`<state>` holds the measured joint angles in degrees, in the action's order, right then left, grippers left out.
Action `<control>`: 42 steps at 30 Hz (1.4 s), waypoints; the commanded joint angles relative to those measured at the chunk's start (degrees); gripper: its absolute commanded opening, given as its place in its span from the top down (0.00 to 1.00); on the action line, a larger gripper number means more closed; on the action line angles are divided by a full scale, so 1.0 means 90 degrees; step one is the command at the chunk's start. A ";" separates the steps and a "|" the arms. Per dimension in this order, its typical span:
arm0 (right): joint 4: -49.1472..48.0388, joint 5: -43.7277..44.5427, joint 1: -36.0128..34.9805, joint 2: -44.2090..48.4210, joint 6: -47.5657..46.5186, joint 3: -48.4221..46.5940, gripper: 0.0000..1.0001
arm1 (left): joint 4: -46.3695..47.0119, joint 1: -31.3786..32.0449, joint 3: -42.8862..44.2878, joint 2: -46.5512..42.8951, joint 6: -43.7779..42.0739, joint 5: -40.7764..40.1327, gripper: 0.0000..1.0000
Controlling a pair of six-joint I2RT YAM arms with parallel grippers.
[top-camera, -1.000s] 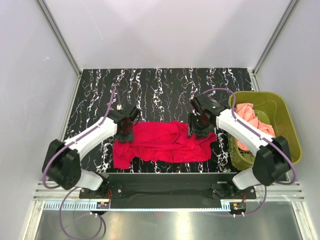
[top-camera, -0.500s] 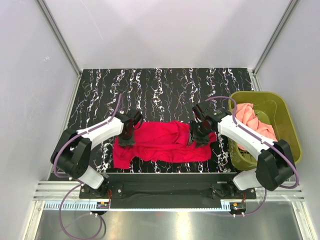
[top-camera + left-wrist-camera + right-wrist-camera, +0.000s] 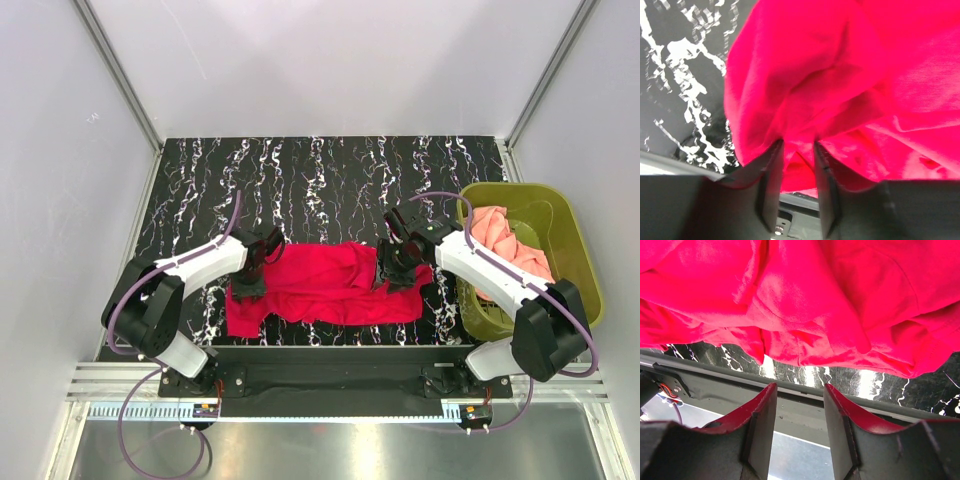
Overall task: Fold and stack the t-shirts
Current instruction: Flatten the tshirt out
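Observation:
The crimson red t-shirt (image 3: 330, 285) lies crumpled in a wide strip near the table's front edge. My left gripper (image 3: 250, 272) sits low at its left end. In the left wrist view a fold of the red t-shirt (image 3: 840, 75) lies between the fingers, with the left gripper (image 3: 799, 145) partly open around it. My right gripper (image 3: 398, 268) hovers over the shirt's right end. Its jaws stand apart with nothing between them in the right wrist view, where the right gripper (image 3: 799, 386) is just short of the red t-shirt (image 3: 815, 290). The salmon-pink t-shirt (image 3: 500, 235) lies bunched in the basket.
An olive-green basket (image 3: 580, 250) stands at the table's right edge, beside the right arm. The black marbled table (image 3: 330, 180) stretches behind the red shirt. White walls and metal posts enclose the back and sides.
Both grippers have shifted a little toward the near edge, the left one also lower onto the shirt's left end. The left arm's elbow has swung in. The red shirt has barely moved.

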<state>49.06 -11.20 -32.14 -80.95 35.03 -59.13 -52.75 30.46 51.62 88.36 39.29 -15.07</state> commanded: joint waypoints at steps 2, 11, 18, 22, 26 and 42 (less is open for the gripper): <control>-0.0197 -0.0093 -0.0062 0.0078 -0.0005 0.0076 0.51 | -0.0340 -0.0025 -0.0032 -0.0169 0.0410 -0.0484 0.61; -0.0246 -0.0103 -0.0062 0.0156 0.0005 0.0213 0.51 | -0.0262 -0.0025 -0.0159 -0.0111 0.0557 -0.0337 0.62; -0.0207 -0.0113 -0.0062 0.0205 0.0015 0.0262 0.51 | -0.0066 -0.0025 -0.0159 0.0231 0.0557 -0.0493 0.67; -0.0197 -0.0093 -0.0062 0.0322 0.0044 0.0379 0.51 | 0.0011 -0.0035 -0.0207 0.0251 0.0508 -0.0572 0.77; -0.0168 -0.0093 -0.0062 0.0391 0.0083 0.0516 0.51 | -0.0075 -0.0025 -0.0188 0.0183 0.0517 -0.0650 0.99; 0.0360 0.0444 -0.0052 0.0303 0.0258 0.0282 0.52 | -0.0701 0.0405 0.1277 -0.1194 0.0332 0.0619 1.00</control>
<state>50.78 -9.63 -32.16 -78.65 36.07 -54.08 -58.78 34.02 61.78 80.34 43.05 -14.11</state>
